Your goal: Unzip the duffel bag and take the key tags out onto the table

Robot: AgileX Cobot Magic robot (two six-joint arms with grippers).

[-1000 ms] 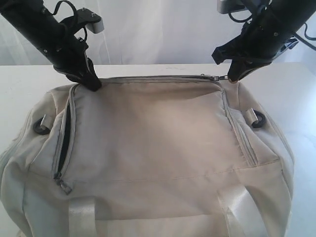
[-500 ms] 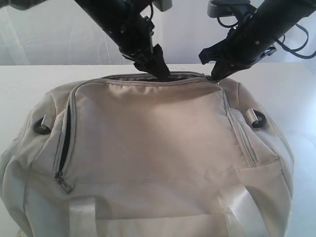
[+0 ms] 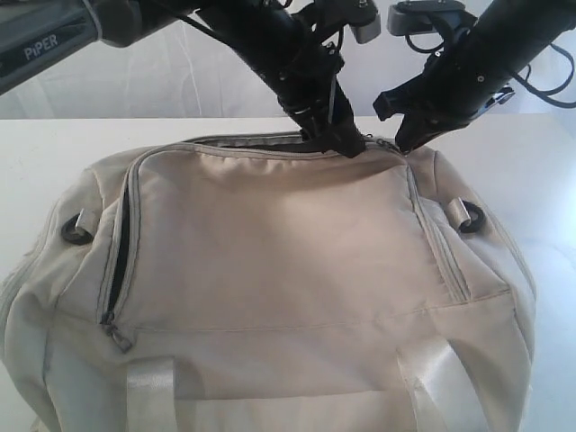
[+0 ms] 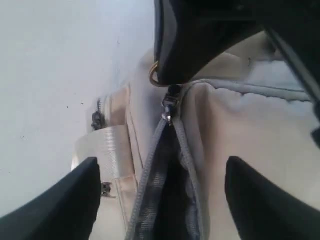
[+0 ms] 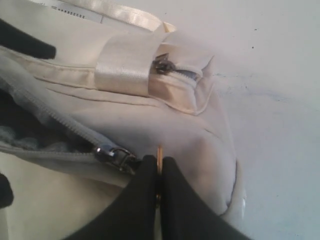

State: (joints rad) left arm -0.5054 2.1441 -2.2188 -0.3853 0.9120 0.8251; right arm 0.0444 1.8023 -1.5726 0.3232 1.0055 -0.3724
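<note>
The cream-beige duffel bag point(image 3: 288, 270) fills the white table point(image 3: 36, 153). Its top zipper stands parted along the far edge, showing dark lining point(image 4: 172, 200). My left gripper point(image 3: 340, 142) hangs open just over that gap, one black finger point(image 4: 70, 200) on either side of it, holding nothing. My right gripper point(image 3: 402, 139) is shut on the metal ring pull point(image 5: 159, 152) beside the zipper slider point(image 5: 112, 154) at the bag's far right corner. The key tags are hidden.
A side zipper point(image 3: 117, 261) on the bag's left is partly open. Black strap rings point(image 3: 76, 232) point(image 3: 470, 216) sit at both ends, and satin handles point(image 3: 148, 396) lie at the near edge. Bare table point(image 5: 270, 75) lies beyond the bag's right end.
My left gripper has travelled right along the top zipper from the bag's far left corner to beside the right gripper, and its jaws have opened. The right gripper shifted slightly left, still pinching the ring pull.
</note>
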